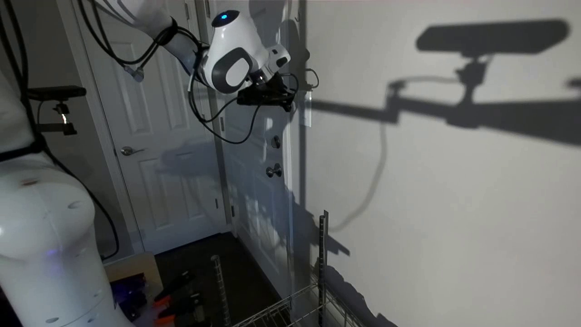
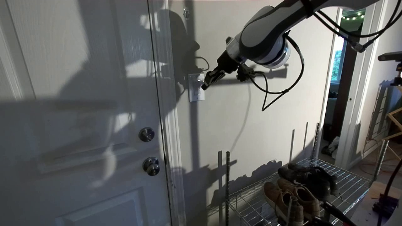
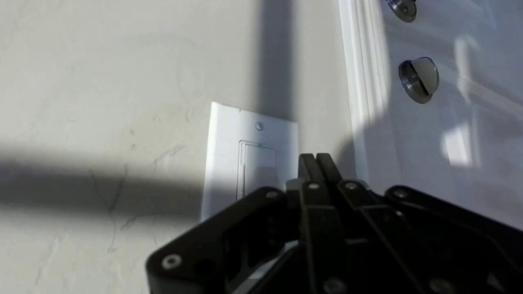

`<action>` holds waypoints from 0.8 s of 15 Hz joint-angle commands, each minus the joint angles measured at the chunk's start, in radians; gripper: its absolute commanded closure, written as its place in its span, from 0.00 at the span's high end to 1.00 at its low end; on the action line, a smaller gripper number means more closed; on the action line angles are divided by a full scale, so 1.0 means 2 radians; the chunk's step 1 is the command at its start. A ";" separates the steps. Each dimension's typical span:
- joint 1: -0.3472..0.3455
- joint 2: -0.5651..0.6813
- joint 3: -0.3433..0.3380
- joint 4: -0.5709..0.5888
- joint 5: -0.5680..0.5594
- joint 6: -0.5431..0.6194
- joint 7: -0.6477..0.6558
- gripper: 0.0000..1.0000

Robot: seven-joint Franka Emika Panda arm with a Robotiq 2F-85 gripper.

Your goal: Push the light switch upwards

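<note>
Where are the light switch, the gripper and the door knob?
Light switch (image 3: 261,164), in the wrist view: on the rocker face.
Gripper (image 3: 316,158), in the wrist view: midway between its fingertips.
Door knob (image 2: 152,169), in an exterior view: on the rounded grip.

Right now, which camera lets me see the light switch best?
The wrist view. The light switch looks biggest there, its edges clear, though the gripper hides its lower part. In both exterior views, you see its wall plate much smaller, and the switch itself is harder to make out.

End effector (image 2: 205,86) near the light switch (image 2: 196,89)
</note>
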 commanded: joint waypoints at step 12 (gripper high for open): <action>0.021 0.068 -0.020 0.043 0.002 0.106 -0.013 0.05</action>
